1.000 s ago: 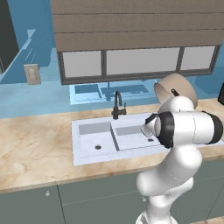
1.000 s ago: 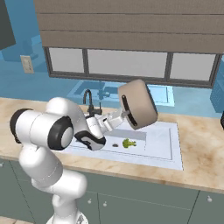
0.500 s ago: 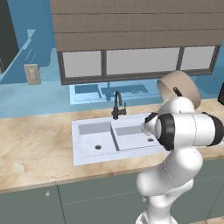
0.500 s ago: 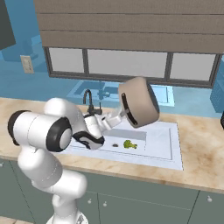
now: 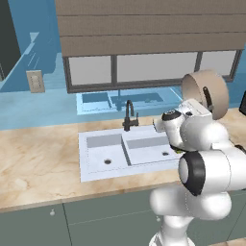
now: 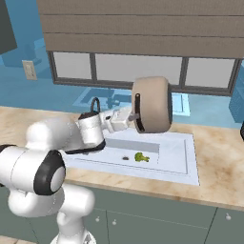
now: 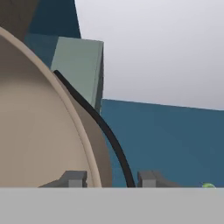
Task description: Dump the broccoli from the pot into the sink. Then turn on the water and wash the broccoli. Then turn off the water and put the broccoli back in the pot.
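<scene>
My gripper (image 6: 134, 115) is shut on the black side handle of the pot (image 6: 153, 105), which hangs on its side above the right basin of the sink (image 6: 187, 161). The left base view shows the pot (image 5: 205, 92) with its taupe inside facing left, up beside my arm. In the hand view, the pot's rim and black handle (image 7: 114, 146) run between my gripper's (image 7: 111, 179) tips. The broccoli (image 6: 141, 157) lies on the floor of the right basin near its drain. No water runs from the black faucet (image 5: 129, 113).
The marbled beige counter (image 5: 38, 166) runs to both sides of the sink. A window with a blind is behind the faucet. A wall socket (image 5: 35, 80) is at the left, and a dark object (image 5: 242, 103) stands at the counter's far right.
The pot has turned in my grip from a downward tilt to standing more squarely on its side. The broccoli has stayed in the basin.
</scene>
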You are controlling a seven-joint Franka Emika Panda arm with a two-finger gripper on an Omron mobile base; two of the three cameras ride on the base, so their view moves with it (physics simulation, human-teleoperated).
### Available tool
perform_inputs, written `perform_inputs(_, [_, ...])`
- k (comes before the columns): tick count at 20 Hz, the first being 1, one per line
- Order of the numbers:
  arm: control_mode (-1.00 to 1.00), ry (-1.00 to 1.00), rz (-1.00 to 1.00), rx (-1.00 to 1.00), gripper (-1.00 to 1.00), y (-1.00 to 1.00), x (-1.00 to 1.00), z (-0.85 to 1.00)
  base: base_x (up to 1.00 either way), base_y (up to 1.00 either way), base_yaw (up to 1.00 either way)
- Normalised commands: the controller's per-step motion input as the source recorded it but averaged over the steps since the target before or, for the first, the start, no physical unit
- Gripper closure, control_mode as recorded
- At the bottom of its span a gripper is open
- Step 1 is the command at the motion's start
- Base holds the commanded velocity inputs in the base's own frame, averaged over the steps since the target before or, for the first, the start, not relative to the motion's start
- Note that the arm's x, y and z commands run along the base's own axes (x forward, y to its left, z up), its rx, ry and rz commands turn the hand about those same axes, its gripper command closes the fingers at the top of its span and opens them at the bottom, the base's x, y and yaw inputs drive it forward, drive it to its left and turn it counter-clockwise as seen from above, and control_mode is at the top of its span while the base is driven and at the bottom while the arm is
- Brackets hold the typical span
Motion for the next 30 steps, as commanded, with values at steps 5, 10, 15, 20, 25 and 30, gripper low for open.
perform_inputs(5, [-1.00,-0.08,0.00,0.48,1.00,0.00,-0.40,0.59,0.00,0.00,0.00])
perform_inputs(10, [-1.00,-0.07,0.00,0.54,1.00,0.00,-0.40,0.53,0.00,0.00,0.00])
perform_inputs(15, [-1.00,-0.08,0.01,0.54,1.00,0.08,-0.44,0.50,0.00,0.00,0.00])
perform_inputs(20, [-1.00,-0.08,0.09,0.50,1.00,0.38,-0.44,0.31,0.00,0.00,0.00])
perform_inputs(25, [-1.00,-0.09,0.14,0.42,1.00,0.70,-0.36,0.21,0.00,0.00,0.00])
perform_inputs(30, [-1.00,-0.09,0.17,0.36,1.00,0.73,-0.29,0.20,0.00,0.00,0.00])
